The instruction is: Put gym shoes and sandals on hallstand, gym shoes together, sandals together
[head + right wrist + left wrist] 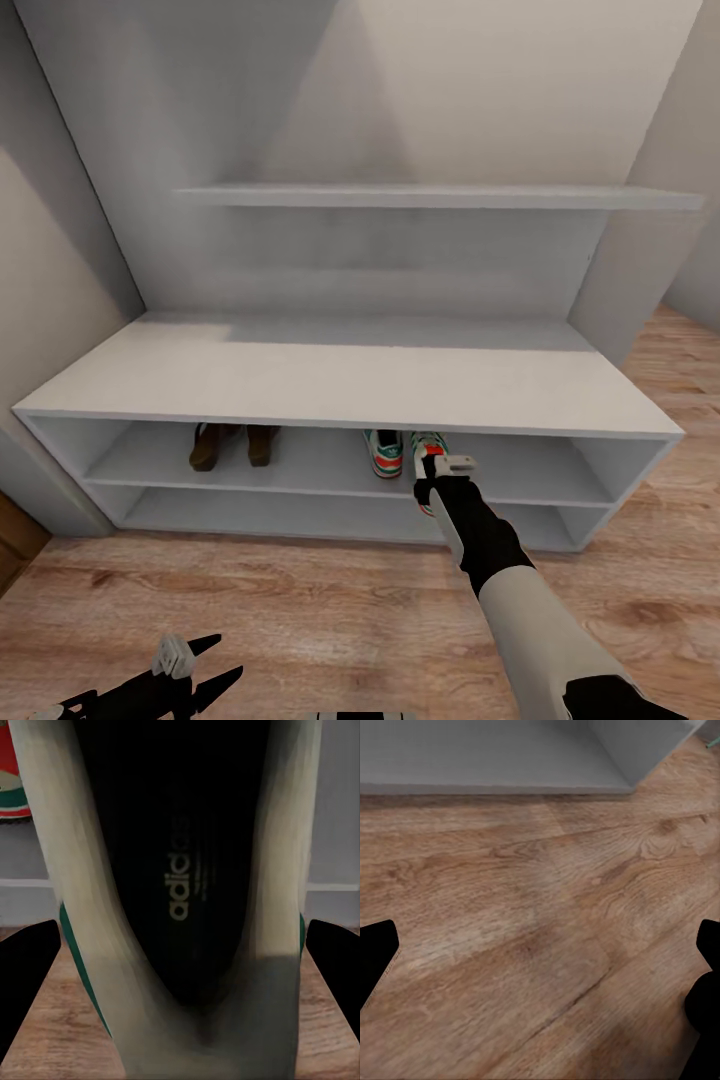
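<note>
The hallstand [340, 380] stands against the wall, and its grey base [495, 754] appears in the left wrist view. Two brown sandals [232, 445] sit side by side on its upper open shelf, at the left. One gym shoe [383, 452] rests on the same shelf, right of the middle. Just to its right is the second gym shoe [428, 445], its heel sticking out past the shelf edge. My right gripper [432, 482] is shut on it. In the right wrist view its dark inside [180, 870] lies between the fingers [30, 975]. My left gripper [215, 662] hangs open and low over the corridor floor [300, 600].
A floating shelf [430, 197] hangs above the bench top. A wall closes in on the left side of the unit. The lower open shelf [300, 512] holds nothing. Wood planks [525, 907] stretch in front of the rack.
</note>
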Available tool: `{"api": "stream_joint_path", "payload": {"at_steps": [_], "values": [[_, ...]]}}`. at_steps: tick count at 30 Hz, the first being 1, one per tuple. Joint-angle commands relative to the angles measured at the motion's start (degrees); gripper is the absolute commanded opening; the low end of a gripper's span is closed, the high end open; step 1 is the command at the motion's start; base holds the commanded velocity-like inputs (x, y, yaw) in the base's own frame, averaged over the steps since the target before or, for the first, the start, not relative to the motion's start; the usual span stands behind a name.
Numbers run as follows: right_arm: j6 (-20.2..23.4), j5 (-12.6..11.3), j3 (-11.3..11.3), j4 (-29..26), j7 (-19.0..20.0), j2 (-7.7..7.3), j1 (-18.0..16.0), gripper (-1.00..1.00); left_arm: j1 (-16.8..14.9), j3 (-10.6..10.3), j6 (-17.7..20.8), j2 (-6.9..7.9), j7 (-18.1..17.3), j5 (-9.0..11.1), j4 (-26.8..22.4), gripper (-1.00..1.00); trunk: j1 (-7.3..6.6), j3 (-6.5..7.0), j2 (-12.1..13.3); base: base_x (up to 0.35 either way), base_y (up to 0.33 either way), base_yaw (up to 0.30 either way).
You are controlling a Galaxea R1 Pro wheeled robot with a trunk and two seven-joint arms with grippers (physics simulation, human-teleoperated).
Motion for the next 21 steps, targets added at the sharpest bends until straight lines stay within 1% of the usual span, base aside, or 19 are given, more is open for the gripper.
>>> {"api": "stream_joint_path", "payload": {"at_steps": [1, 5, 11, 16, 21], "values": [[0.3, 0.0, 0.1, -0.1, -0.3, 0.0, 0.0, -1.0, 0.0, 0.0, -0.3, 0.01, -0.2, 0.1, 0.0, 1.0, 0.0, -0.05, 0.0, 0.049, 0.014, 0.0], [0.3, 0.0, 0.1, -0.1, -0.3, 0.0, 0.0, -1.0, 0.0, 0.0, -0.3, 0.01, -0.1, 0.1, 0.0, 1.0, 0.0, -0.05, 0.0, 0.048, 0.005, 0.0], [0.3, 0.0, 0.1, -0.1, -0.3, 0.0, 0.0, -1.0, 0.0, 0.0, -0.3, 0.01, -0.1, 0.0, 0.1, 1.0, 0.0, -0.05, 0.0, 0.213, 0.001, 0.0], [0.3, 0.0, 0.1, -0.2, -0.3, 0.0, 0.0, -1.0, -0.1, 0.1, -0.4, 0.01, -0.1, 0.0, 1.4, 1.0, 0.0, -0.05, 0.0, 0.063, 0.0, 0.0], [0.3, 0.0, 0.0, -0.1, -0.3, 0.0, 0.0, -1.0, -0.1, 0.1, -0.4, 0.01, -0.1, 0.0, 1.8, 1.0, 0.0, -0.05, 0.0, 0.141, 0.0, 0.0]]}}
